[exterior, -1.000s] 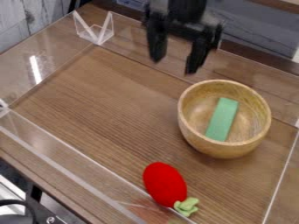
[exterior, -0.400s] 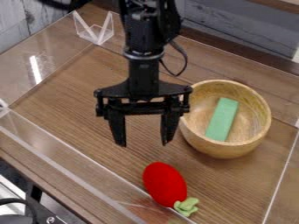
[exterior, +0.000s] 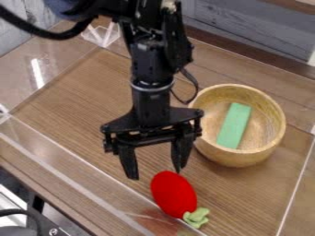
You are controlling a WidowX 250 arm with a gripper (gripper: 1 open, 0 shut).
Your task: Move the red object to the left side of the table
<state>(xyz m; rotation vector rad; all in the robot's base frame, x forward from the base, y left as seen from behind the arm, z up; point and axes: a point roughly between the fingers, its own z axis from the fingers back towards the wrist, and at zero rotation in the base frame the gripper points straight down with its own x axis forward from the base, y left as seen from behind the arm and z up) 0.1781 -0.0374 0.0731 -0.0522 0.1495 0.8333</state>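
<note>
1. Pointing straight down, the hand (exterior: 155, 163) is seen above the tabletop (exterior: 74, 101), with its two black fingers (exterior: 129, 164) spread wide apart and nothing held between them.
2. The fingertips are placed just above and a little to the left of the red object (exterior: 174, 193); whether they touch it cannot be told, but no grip on it is seen.
3. The red object is found near the front edge of the tabletop, a little right of the middle, close to the clear front wall (exterior: 87, 189).
4. A pale green stem (exterior: 196, 218) is seen at its lower right end, so the object is laid at a slant.
5. A round wooden bowl (exterior: 209, 138) is placed to the right of the hand, near it but apart from it.
6. A green block (exterior: 234, 124) is laid inside the bowl, tilted against its inner side.
7. The black arm (exterior: 154, 55) is seen rising from the hand toward the top of the view, with a cable beside it.
</note>
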